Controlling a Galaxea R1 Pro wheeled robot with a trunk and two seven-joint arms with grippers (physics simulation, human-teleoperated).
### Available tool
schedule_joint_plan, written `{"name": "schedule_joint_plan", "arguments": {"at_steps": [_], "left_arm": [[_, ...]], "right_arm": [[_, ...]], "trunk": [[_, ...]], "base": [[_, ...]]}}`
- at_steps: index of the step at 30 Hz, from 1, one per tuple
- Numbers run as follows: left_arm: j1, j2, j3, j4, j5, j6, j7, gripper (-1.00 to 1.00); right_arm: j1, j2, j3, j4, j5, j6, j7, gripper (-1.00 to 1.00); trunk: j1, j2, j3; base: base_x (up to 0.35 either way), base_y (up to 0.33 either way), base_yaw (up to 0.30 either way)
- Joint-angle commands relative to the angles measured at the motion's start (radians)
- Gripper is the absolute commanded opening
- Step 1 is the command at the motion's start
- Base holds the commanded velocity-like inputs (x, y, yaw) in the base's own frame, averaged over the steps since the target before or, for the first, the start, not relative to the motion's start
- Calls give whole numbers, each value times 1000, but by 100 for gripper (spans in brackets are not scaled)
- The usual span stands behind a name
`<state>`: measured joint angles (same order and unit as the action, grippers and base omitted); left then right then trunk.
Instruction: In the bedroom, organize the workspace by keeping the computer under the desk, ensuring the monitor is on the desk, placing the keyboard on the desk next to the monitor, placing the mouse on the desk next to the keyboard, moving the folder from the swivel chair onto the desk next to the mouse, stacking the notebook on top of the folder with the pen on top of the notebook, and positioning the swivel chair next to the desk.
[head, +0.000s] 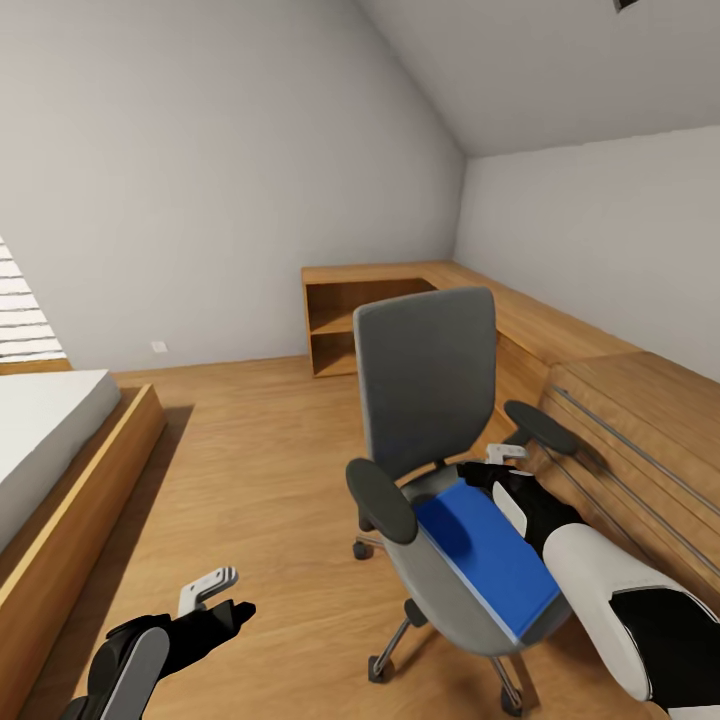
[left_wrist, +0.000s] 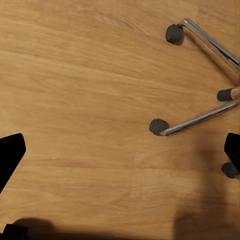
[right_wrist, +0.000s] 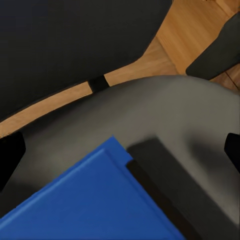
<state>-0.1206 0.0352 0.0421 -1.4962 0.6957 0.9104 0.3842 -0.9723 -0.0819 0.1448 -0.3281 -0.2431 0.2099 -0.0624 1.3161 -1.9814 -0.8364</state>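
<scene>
Your right gripper (head: 500, 470) hangs just above the seat of the swivel chair (head: 430, 380), near the back corner of the folder (head: 487, 556); in the right wrist view its jaws stand wide apart, each dark fingertip (right_wrist: 10, 157) at an outer edge of the picture, with nothing held between them and no touch on the folder (right_wrist: 95, 200) that you can make out. The bright blue folder lies flat on the grey seat, its near end reaching toward the seat's front edge, and the right arm's shadow falls across it. Your left gripper (head: 225, 600) hovers low over the wood floor (head: 260, 470), well apart from the chair; in the left wrist view its jaws are also spread wide and empty, and beneath them you see bare floor boards (left_wrist: 85, 90) with two chrome legs and black castors of the chair's base (left_wrist: 200, 117). The swivel chair stands on the open floor with its tall back toward the far wall, black armrests on either side. Behind it a low light-wood shelf unit (head: 350, 320) runs along the wall, its open compartments empty as far as you can tell. A bed (head: 50, 440) on a wooden frame sits at the left.
</scene>
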Motion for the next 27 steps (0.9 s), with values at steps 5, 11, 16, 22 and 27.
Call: {"name": "schedule_joint_plan", "arguments": {"at_steps": [5, 11, 16, 22, 27], "left_arm": [[-1, 0, -1, -1, 10, 3, 10, 100], [-1, -1, -4, -1, 9, 5, 9, 100], [-1, 0, -3, -1, 10, 4, 8, 100], [-1, 0, -3, -1, 8, 3, 9, 100], [-1, 0, -3, -1, 5, 2, 10, 100]], "right_arm": [[0, -1, 9, -2, -10, 6, -7, 100], [0, -1, 9, 6, -9, 6, 3, 100], [1, -11, 9, 7, -9, -7, 54, 100], [2, -14, 9, 7, -9, -45, 69, 100], [2, -16, 8, 6, -8, -51, 68, 100]], "trunk": [[0, 0, -1], [0, 0, -1], [0, 0, -1], [0, 0, -1], [0, 0, -1]], "base": [[58, 0, 0], [6, 0, 0], [0, 0, 0], [0, 0, 0], [0, 0, 0]]}}
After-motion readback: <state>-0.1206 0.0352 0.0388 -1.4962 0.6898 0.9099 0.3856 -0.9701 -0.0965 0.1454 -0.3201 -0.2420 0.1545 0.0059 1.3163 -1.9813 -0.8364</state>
